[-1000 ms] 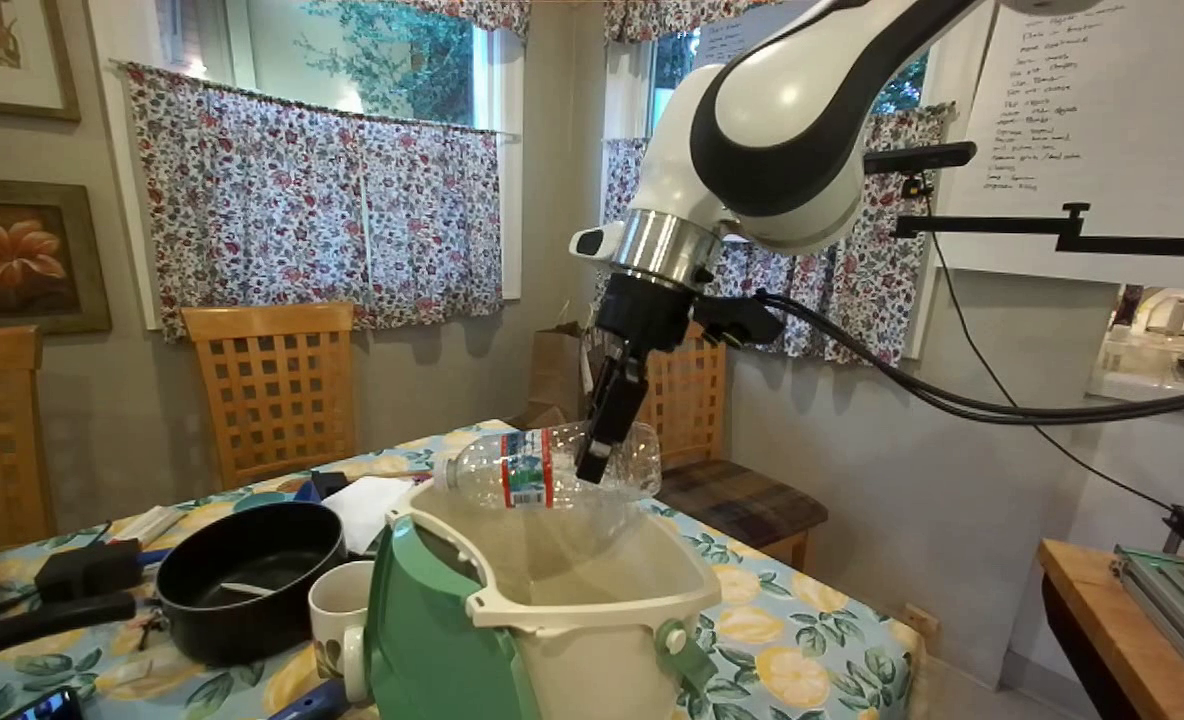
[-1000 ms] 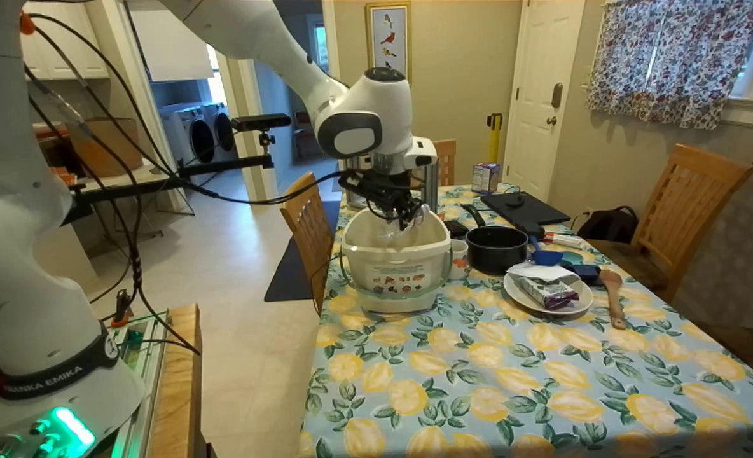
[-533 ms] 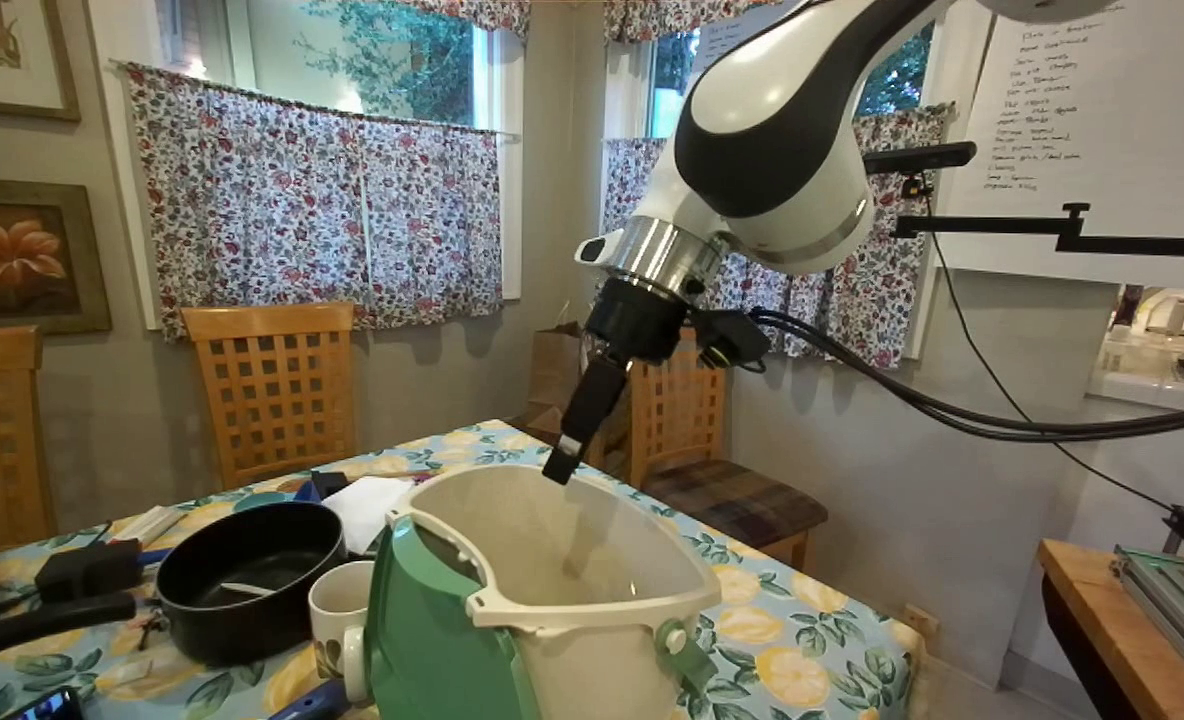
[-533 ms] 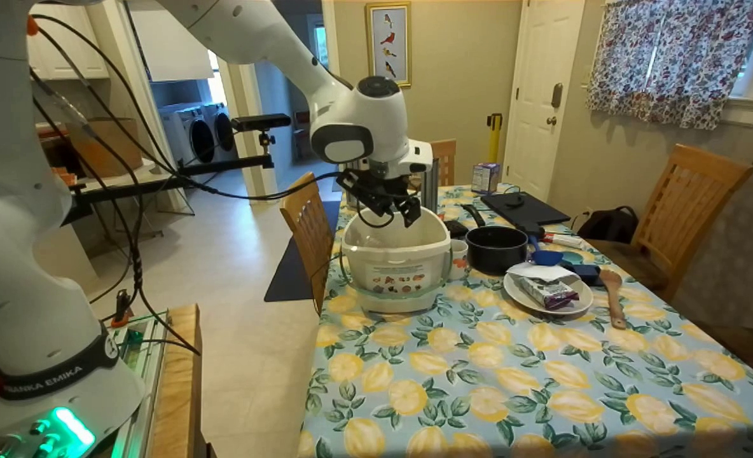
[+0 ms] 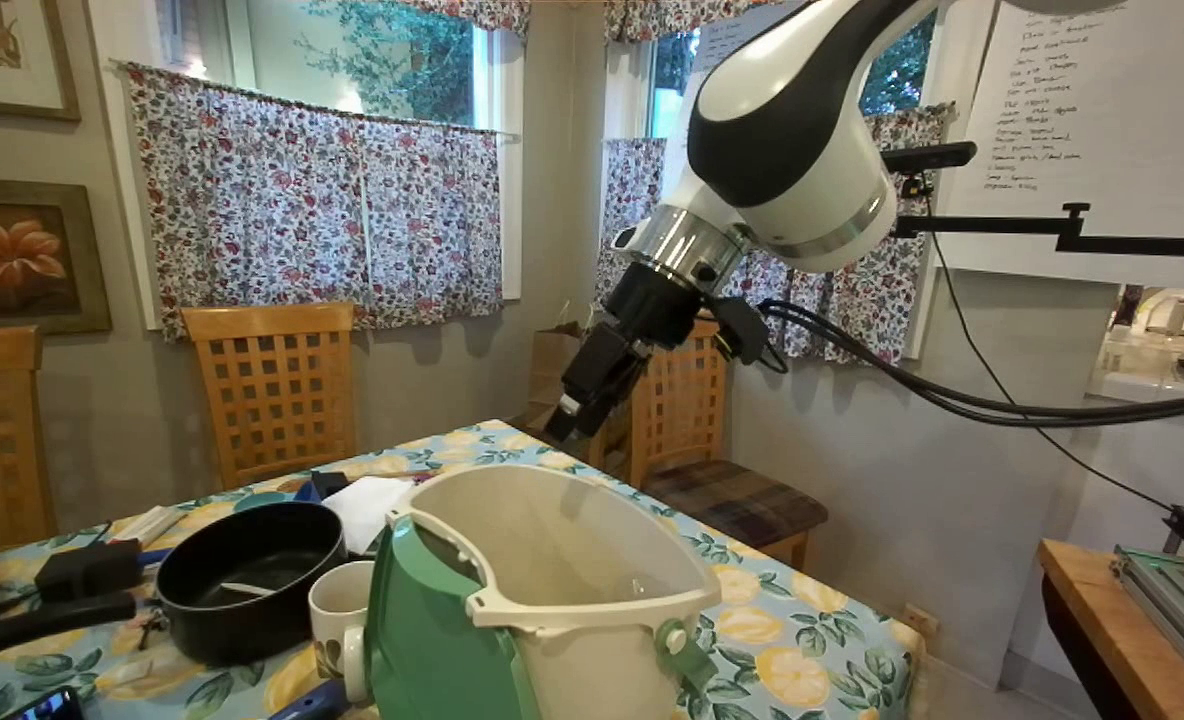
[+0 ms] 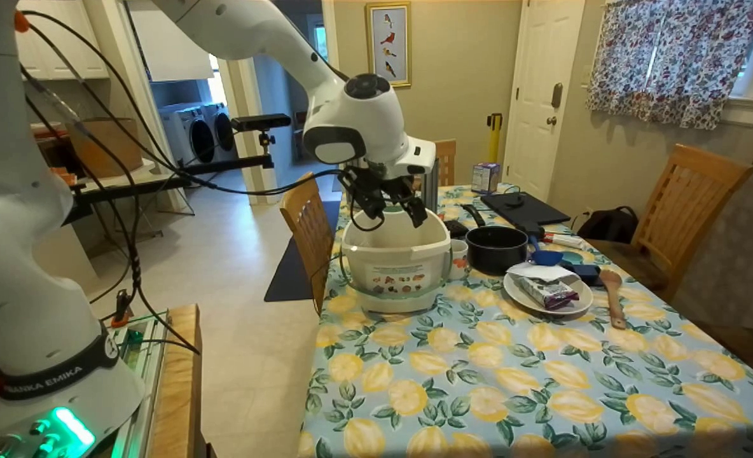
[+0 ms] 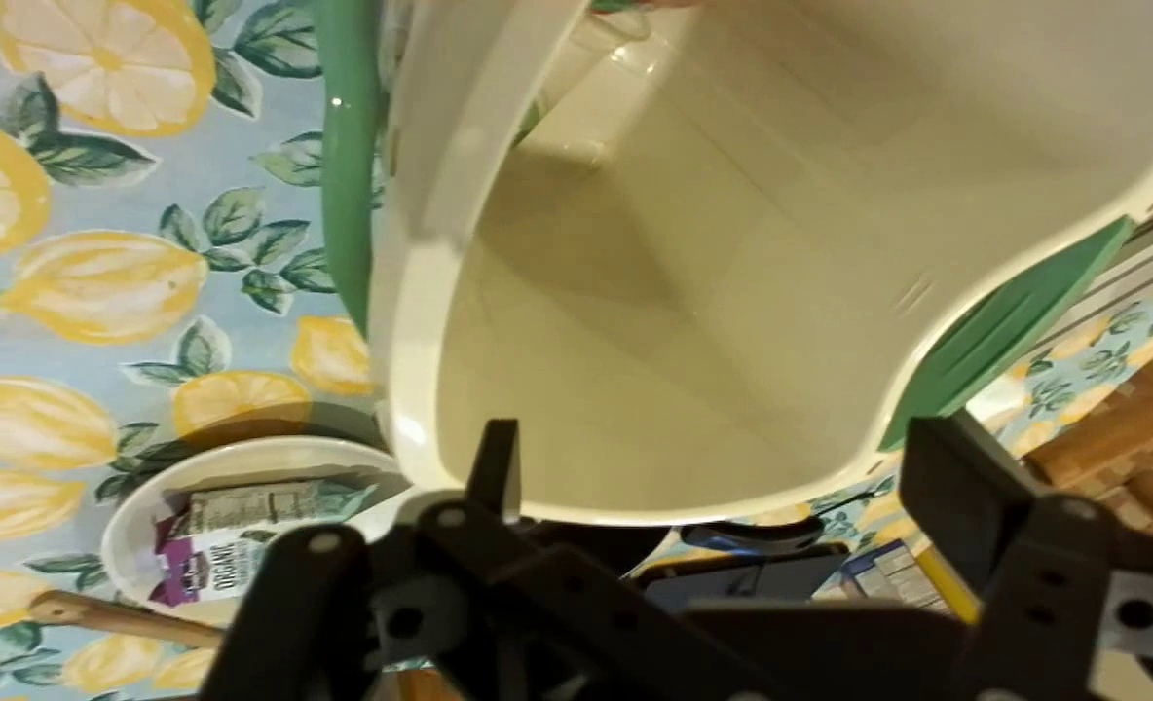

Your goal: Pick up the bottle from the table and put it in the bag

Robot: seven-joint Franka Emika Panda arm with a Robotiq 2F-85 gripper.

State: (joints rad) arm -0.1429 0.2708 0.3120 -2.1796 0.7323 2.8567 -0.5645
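Note:
The bag (image 5: 452, 640), a green and cream tub with a wide opening, stands on the table (image 6: 478, 394) with its lemon-print cloth. Deep inside it, at the top of the wrist view, part of the clear bottle (image 7: 608, 44) shows against the wall, with a bit of red and green label. Most of the bottle is cut off by the frame's edge, and the tub's walls hide it in both exterior views. Above the tub's rim, my gripper (image 7: 710, 428) hangs tilted, its fingers (image 7: 497, 467) spread wide apart with nothing between them.
Beside the tub stand a white mug (image 5: 340, 610) and a black pan (image 5: 252, 580). A plate (image 6: 513, 299) with a package and a wooden spatula (image 6: 613, 299) lie further along the cloth. A wooden chair (image 6: 310, 235) touches the table's side.
A second ago the bottle was between my fingers over the tub; it has dropped inside. The fingers have spread, and the gripper has risen and tilted further.

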